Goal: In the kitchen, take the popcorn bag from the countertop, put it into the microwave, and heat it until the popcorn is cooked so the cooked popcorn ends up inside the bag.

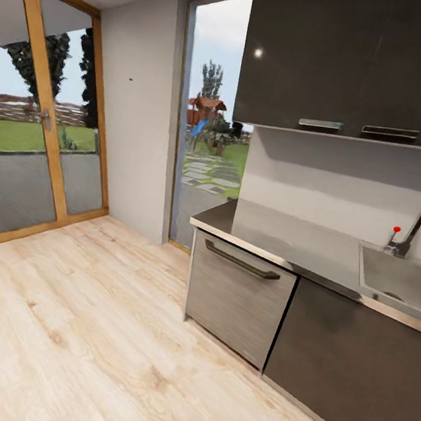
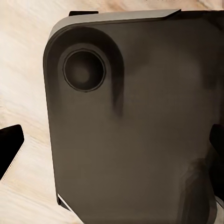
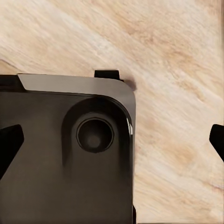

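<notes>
So the robot's in transit here. The head view looks across pale wooden plank flooring [image 1: 83, 326] at the long grey brushed-metal surface [image 1: 287, 240] topping dark cabinets, with a steel sink [image 1: 399, 284] and its chrome tap [image 1: 414, 232] at the right end. This stretch carries no tan popcorn sack and no pale-blue microwave, so both must be somewhere else in the kitchen.

Both wrist cams look down past a dark rounded body panel [image 2: 135, 135] of the robot to the floor. The left claw [image 2: 112, 149] and right claw [image 3: 112, 144] each show only as dark fingertips at opposite edges of the frame, so both look spread wide with nothing between them, though the tips are cropped, so don't hold me to it.

What could go wrong from here:
- the base clipping the cabinet corner beside the dishwasher-style steel front [image 1: 237, 300] if it swings too tight
- wasted driving with no target in sight
- arms tucked low could snag the surface edge on approach
</notes>
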`<state>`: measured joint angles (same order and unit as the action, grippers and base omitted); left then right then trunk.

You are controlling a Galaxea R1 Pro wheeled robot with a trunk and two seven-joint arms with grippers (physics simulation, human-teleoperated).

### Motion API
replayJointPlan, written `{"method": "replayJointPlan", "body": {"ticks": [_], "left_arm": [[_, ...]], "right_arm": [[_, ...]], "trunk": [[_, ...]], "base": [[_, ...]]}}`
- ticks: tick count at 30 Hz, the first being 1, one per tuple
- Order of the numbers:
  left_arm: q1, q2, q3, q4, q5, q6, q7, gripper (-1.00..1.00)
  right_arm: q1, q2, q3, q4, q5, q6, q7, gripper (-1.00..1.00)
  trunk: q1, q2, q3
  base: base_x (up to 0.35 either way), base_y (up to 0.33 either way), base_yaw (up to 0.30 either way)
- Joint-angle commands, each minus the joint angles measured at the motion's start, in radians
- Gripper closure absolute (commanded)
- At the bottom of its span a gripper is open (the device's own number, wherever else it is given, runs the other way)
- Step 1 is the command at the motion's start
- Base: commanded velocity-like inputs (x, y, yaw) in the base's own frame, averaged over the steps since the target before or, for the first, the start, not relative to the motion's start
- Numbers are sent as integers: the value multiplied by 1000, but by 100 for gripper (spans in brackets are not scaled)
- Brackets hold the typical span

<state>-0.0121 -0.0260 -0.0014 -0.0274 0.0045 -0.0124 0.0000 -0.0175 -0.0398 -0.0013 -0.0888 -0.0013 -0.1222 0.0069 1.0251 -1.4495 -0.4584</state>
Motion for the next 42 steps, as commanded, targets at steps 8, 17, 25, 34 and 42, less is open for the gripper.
{"method": "replayJointPlan", "body": {"ticks": [8,17,25,34,42], "left_arm": [[0,0,0,0,0,-1,0,-100],[0,0,0,0,1,-1,0,-100],[0,0,0,0,0,-1,0,-100],[0,0,0,0,1,-1,0,-100],[0,0,0,0,0,-1,0,-100]], "right_arm": [[-1,0,0,1,0,-4,1,-100],[-1,0,0,1,0,-4,1,-100],[-1,0,0,1,0,-4,1,-100],[-1,0,0,1,0,-4,1,-100],[-1,0,0,1,0,-4,1,-100]], "trunk": [[0,-1,-1],[0,-1,-1],[0,-1,-1],[0,-1,-1],[0,-1,-1]], "base": [[0,0,-298],[0,0,-298],[0,0,-298],[0,0,-298],[0,0,-298]]}}
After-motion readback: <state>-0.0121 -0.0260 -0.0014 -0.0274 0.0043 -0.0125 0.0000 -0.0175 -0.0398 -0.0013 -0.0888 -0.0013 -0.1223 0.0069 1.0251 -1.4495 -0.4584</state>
